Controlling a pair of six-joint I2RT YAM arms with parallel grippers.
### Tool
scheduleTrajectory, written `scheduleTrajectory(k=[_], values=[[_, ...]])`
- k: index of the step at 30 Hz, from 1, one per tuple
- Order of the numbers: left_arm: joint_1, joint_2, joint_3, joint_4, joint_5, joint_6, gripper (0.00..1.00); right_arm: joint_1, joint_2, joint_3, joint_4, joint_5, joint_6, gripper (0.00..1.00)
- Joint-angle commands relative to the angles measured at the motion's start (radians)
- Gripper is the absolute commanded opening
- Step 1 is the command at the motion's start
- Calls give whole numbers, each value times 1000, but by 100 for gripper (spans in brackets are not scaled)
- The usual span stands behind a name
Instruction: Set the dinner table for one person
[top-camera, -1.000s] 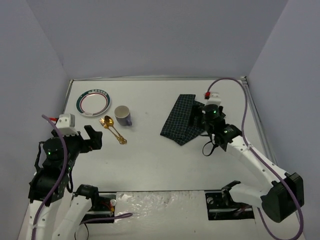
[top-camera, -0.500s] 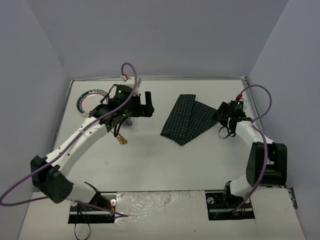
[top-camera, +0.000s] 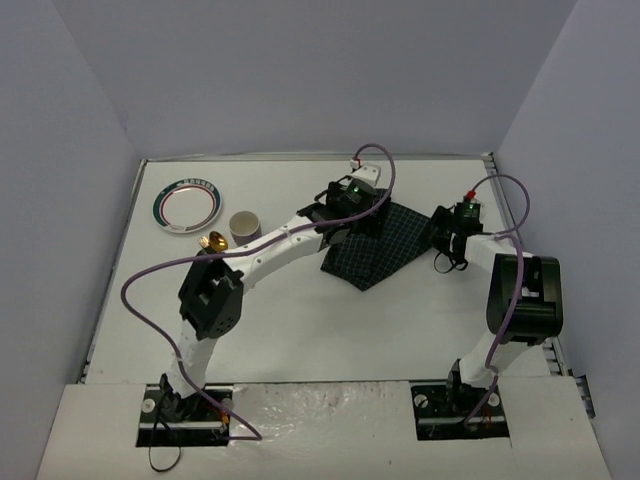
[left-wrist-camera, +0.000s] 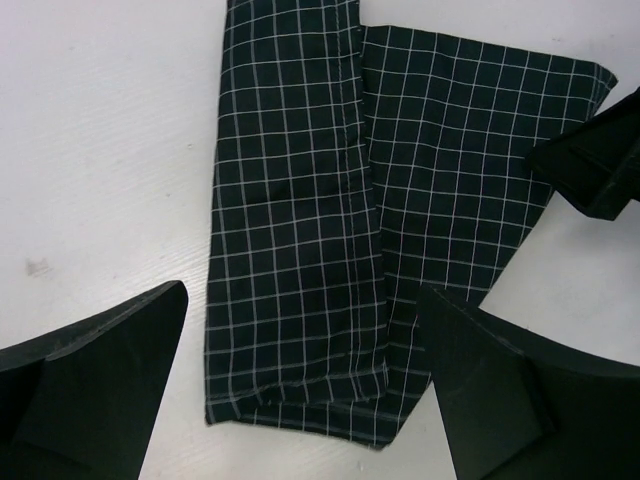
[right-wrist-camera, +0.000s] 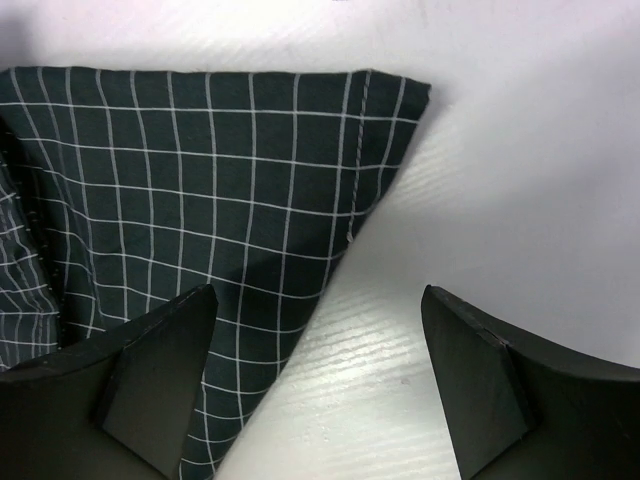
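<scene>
1. Spread wide with nothing between them, the jaws of the left gripper (left-wrist-camera: 300, 293) frame the left wrist view. Beneath them the dark green checked cloth (left-wrist-camera: 300, 200) lies folded and flat on the white dinner table (left-wrist-camera: 100, 150).
2. Right wrist view: the right gripper (right-wrist-camera: 318, 292) is likewise parted and holds nothing. One corner of the cloth lies between its fingers (right-wrist-camera: 140, 380), with the left finger over fabric and the right over bare tabletop.
3. Top external view: the left arm is stretched across to the cloth, which sits in the table's right half, and the right gripper hangs at the cloth's right corner. A plate (top-camera: 187, 206), a cup (top-camera: 243, 226) and a gold spoon (top-camera: 213, 241) sit towards the far left, well apart from the cloth.
</scene>
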Motion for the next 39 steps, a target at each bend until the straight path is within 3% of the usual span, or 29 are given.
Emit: scheduleTrajectory(k=[1,13,21,24,26,27,29,31,33,39], values=[[-31,98,135,49,-93,51,97,-4,-4,46,70,-12,-23,80],[-55,334,306,-15,-150,79,91,-11,22,44,102,-56,-44,78],[-38,384,313,-43,-189,71,74,-11,56,42,125,-70,-37,74],[-22,380,287,-37,-187,66,60,-13,83,50,131,-69,-36,65],[-8,374,276,-42,-187,62,45,-12,102,60,130,-72,-37,54],[-1,373,269,-42,-186,61,42,-12,104,65,130,-72,-38,53],[17,342,235,-33,-179,52,17,-14,115,77,126,-64,-42,31],[31,312,204,-19,-167,51,4,-14,113,89,119,-49,-45,15],[46,276,166,-5,-152,62,0,-14,97,114,102,-32,-51,0],[66,63,119,-33,-135,99,0,-15,-58,201,-39,73,-97,0]])
